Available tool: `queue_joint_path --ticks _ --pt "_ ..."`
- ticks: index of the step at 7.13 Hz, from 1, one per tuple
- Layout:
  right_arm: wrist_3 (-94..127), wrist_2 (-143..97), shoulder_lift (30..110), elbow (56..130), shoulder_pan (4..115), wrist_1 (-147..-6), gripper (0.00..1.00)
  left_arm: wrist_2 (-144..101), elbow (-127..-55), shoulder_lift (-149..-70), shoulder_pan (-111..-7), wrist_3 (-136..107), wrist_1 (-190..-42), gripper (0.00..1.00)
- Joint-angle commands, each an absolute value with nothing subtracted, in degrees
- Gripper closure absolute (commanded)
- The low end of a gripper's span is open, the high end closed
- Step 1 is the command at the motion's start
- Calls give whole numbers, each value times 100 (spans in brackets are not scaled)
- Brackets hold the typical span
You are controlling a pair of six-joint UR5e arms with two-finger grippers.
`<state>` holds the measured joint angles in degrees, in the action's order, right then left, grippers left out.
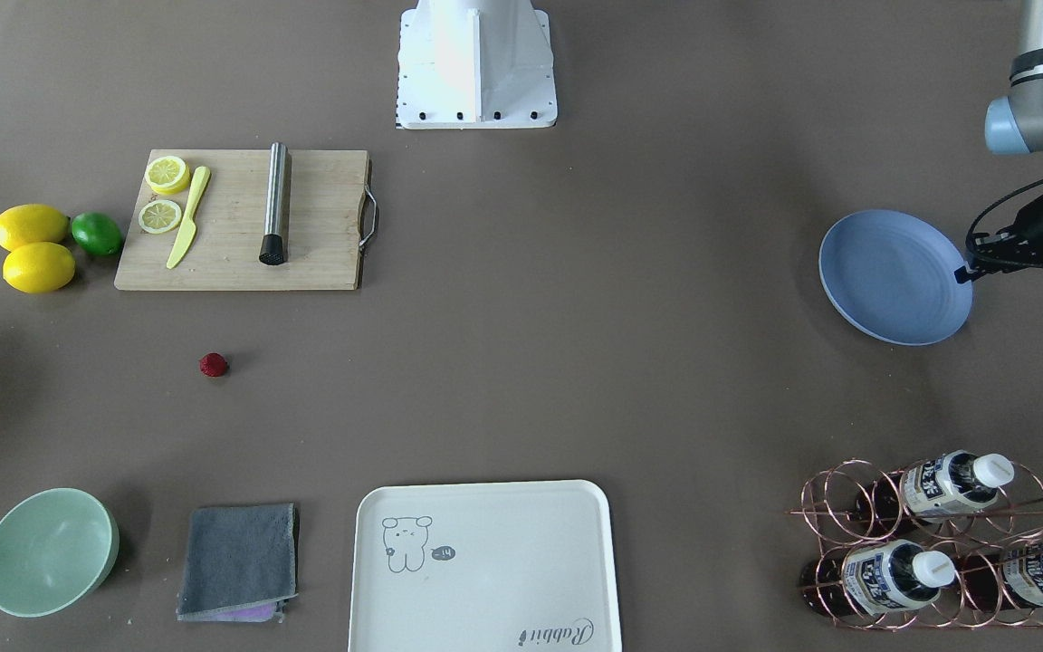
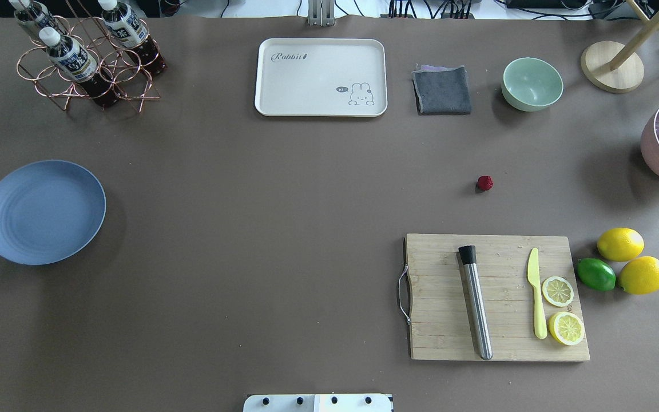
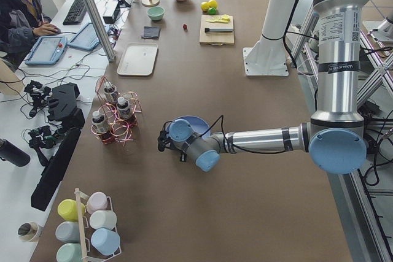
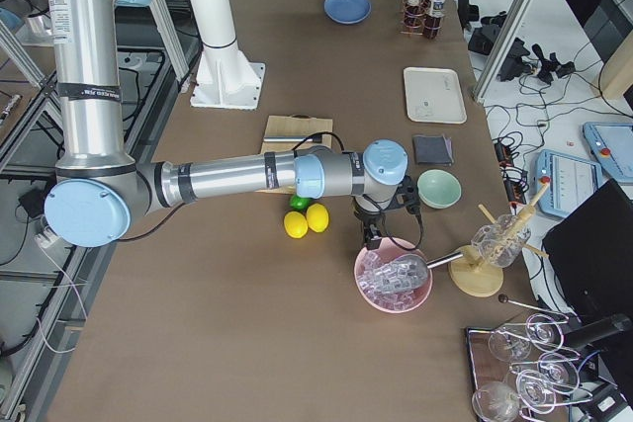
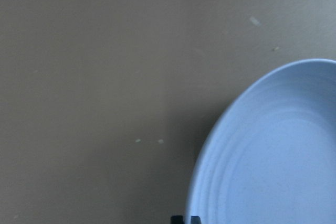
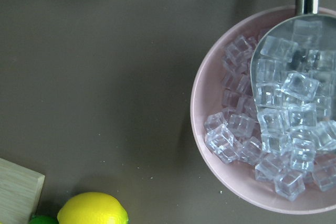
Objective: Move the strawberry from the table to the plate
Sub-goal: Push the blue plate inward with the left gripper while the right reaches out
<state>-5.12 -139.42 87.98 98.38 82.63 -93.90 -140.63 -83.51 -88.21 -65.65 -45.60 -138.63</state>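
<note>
the pick looked not yet begun: the strawberry (image 2: 484, 183) lay on the table (image 2: 284, 229) toward its right end, just past the far edge of the cutting board (image 2: 495, 297), far from the plate (image 2: 49, 217) at the left edge. the left gripper (image 1: 965, 271) hung at the plate's rim, drawn narrow and empty; whether the right gripper (image 4: 372, 240) was open i could not tell. next, the right one likely had to reach over the berry.

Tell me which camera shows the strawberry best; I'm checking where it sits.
Overhead exterior: the strawberry lies unobstructed on the table. The front-facing view shows it about as clearly, exterior left only as a far speck; exterior right and both wrist views miss it.
</note>
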Motion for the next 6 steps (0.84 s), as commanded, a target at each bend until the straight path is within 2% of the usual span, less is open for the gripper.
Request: queue_joint_path --ticks 1,3,4,6 --pt "636 -13896 8448 10098 7746 -9387 0 -13941 -9154 -9070 -6069 -6094 -13887 100" --pt "1804 -13721 7974 10169 7026 -9378 0 -13265 -9438 -9664 -5129 -7944 -13852 100" --pt "2167 -13624 7832 10212 6701 -9369 0 -13106 -9553 -9781 -4741 -8067 -13834 100" --pt "3238 -13152 7612 10161 6068 -8856 0 -12631 -10008 -10664 -4083 -8829 -12490 100"
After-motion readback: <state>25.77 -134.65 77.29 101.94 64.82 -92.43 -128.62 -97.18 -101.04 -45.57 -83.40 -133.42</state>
